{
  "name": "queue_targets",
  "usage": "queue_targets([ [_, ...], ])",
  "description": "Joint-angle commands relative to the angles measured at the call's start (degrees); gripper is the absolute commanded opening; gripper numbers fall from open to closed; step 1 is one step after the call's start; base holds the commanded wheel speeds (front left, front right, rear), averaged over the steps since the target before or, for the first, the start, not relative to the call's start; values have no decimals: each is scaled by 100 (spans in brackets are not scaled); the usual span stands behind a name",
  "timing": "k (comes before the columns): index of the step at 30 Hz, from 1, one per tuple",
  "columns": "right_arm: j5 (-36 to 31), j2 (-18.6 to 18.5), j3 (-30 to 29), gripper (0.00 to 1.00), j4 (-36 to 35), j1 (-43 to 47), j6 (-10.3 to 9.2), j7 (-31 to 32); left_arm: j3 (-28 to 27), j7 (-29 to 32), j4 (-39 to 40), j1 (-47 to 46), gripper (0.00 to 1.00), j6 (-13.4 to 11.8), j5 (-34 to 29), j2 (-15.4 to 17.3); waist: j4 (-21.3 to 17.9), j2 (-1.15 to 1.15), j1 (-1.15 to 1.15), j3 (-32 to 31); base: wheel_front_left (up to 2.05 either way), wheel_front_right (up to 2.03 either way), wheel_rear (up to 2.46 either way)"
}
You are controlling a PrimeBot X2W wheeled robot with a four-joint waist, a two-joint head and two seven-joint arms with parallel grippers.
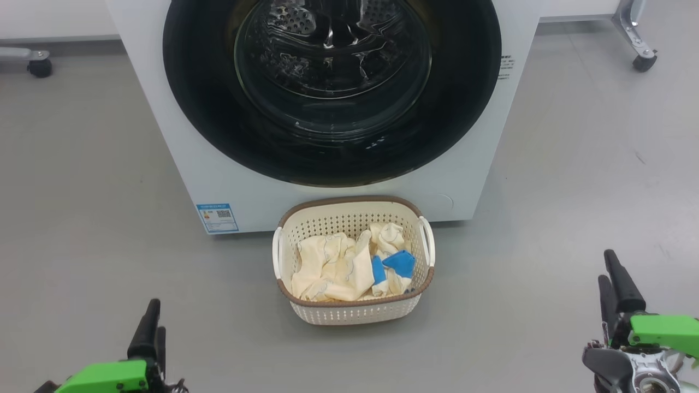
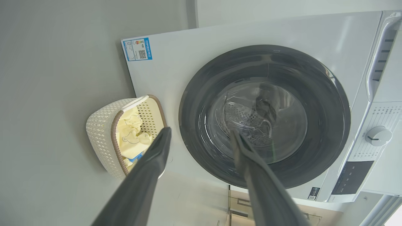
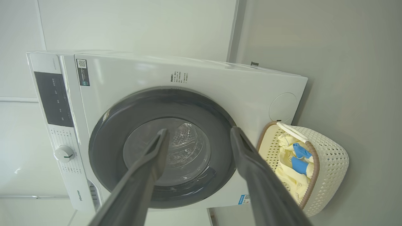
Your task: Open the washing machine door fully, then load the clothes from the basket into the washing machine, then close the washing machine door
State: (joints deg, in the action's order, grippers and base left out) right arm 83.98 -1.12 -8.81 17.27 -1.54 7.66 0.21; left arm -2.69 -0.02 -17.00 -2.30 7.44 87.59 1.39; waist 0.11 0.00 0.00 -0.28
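Observation:
The white washing machine (image 1: 164, 136) stands ahead of me, and its round black-rimmed door (image 1: 207, 109) sits shut against the front. On the floor just before it is the cream basket (image 1: 349, 314), holding pale yellow clothes (image 1: 327, 267) with blue patches. My left gripper (image 1: 157, 316) is open at the lower left and my right gripper (image 1: 605, 265) is open at the lower right. Both are well short of the basket and hold nothing. The left wrist view looks between open fingers (image 2: 150, 163) at the door (image 2: 323, 103) and basket (image 2: 100, 131). The right wrist view shows the door (image 3: 106, 131) and basket (image 3: 333, 160).
Grey floor (image 1: 82, 218) lies open on both sides of the basket. Caster-footed frame legs stand at the far left (image 1: 38, 65) and far right (image 1: 644, 60). A dial (image 2: 378, 135) and dark control panel (image 3: 53, 97) sit on the machine's upper front.

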Motion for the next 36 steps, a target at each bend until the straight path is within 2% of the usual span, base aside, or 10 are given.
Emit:
queue_targets([
  [1, -115, -85, 44, 100, -259, -338, -6, -75, -112, -58, 246, -302, 100, 1, -124, 78, 1, 0, 0, -6, 0, 0, 0],
  [12, -791, -97, 203, 100, -527, -410, -7, -261, -126, -243, 562, -375, 100, 2, -619, 87, 25, 0, 0, -30, 0, 0, 0],
  [27, -1983, -113, 287, 100, -927, -557, -9, -515, 1, -496, 930, -496, 100, 1, -1750, 99, 117, 0, 0, -13, 0, 0, 0],
  [36, -2789, -123, 357, 100, -1135, -622, -11, -684, 56, -664, 1227, -578, 100, -183, -2715, 108, 143, 0, 0, 3, 0, 0, 0],
])
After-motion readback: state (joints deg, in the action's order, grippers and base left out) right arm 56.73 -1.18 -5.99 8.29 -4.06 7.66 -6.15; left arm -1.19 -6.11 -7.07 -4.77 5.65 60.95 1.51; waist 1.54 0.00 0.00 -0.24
